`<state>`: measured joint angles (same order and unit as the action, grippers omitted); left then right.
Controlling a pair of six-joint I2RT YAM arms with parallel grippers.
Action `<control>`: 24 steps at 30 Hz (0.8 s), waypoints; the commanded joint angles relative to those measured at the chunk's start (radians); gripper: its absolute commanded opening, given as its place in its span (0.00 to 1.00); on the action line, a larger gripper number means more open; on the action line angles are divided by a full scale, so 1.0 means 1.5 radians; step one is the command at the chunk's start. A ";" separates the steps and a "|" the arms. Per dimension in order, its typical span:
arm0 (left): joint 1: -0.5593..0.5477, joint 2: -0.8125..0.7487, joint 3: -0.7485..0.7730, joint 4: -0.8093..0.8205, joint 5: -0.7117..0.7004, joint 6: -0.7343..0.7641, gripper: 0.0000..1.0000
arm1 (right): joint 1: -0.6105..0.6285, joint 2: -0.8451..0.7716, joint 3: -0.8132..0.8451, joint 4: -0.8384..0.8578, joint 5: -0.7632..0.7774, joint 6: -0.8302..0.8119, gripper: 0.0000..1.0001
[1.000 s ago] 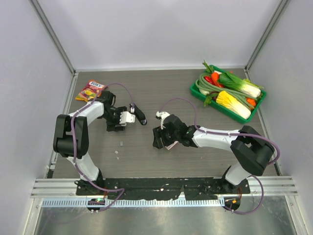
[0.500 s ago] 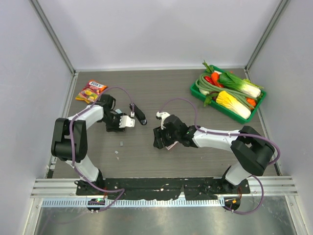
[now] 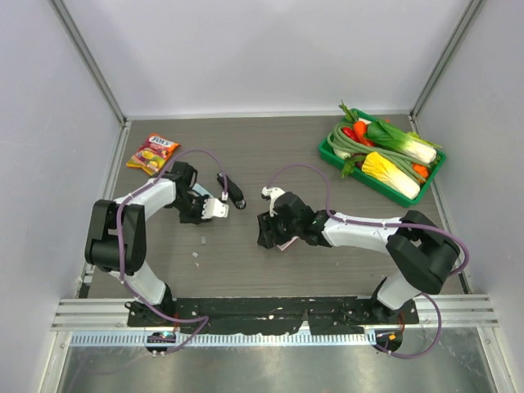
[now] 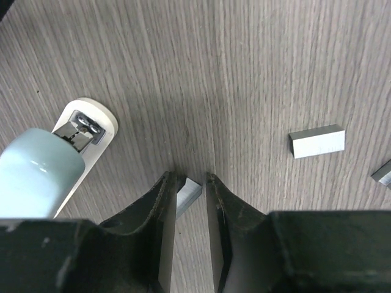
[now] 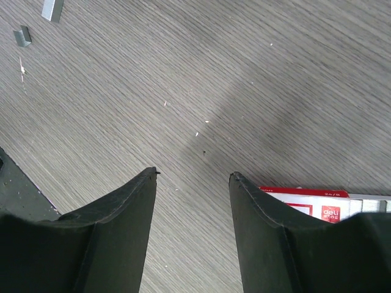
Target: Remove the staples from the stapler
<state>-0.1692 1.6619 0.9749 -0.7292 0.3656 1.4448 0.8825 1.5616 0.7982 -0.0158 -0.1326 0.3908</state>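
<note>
The stapler (image 4: 38, 166), pale blue on a white base, lies open on the table at the left of the left wrist view, with its metal channel showing. My left gripper (image 4: 191, 177) points down at the table just right of it. Its jaws stand narrowly apart around a short silver staple strip (image 4: 190, 194) that lies against the left finger. A second staple strip (image 4: 316, 140) and a third (image 4: 383, 173) lie loose further right. My right gripper (image 5: 193, 177) is open over bare wood, holding nothing.
A red-and-white staple box (image 5: 317, 204) lies just right of the right fingers. Two staple pieces (image 5: 52, 9) lie far left of them. A green tray (image 3: 327, 152) of vegetables stands at the back right. A sweets packet (image 3: 152, 152) lies at the back left.
The left gripper has moved slightly toward the front, and its jaws have narrowed from wide open to a small gap around the staple strip. The right jaws have narrowed a little.
</note>
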 commanded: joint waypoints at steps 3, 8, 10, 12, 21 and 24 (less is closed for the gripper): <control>-0.015 -0.012 -0.014 -0.037 0.012 -0.019 0.29 | 0.003 -0.035 0.003 -0.002 0.008 -0.003 0.55; -0.019 -0.021 -0.009 -0.029 0.011 -0.049 0.22 | 0.003 -0.036 0.008 -0.002 0.007 -0.007 0.55; -0.020 -0.024 0.001 -0.027 0.010 -0.065 0.18 | 0.003 -0.038 0.011 -0.004 0.010 -0.009 0.55; -0.020 -0.029 0.011 -0.028 0.009 -0.086 0.15 | 0.003 -0.042 0.014 -0.007 0.011 -0.010 0.55; -0.020 -0.085 0.015 -0.020 0.002 -0.044 0.42 | 0.002 -0.050 0.013 -0.007 0.008 -0.010 0.56; -0.020 -0.090 0.034 -0.023 0.000 -0.052 0.50 | 0.002 -0.052 0.009 -0.006 0.008 -0.010 0.57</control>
<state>-0.1955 1.5654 0.9794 -0.7574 0.3588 1.3441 0.8825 1.5246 0.7982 -0.0395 -0.1257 0.3870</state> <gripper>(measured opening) 0.481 0.565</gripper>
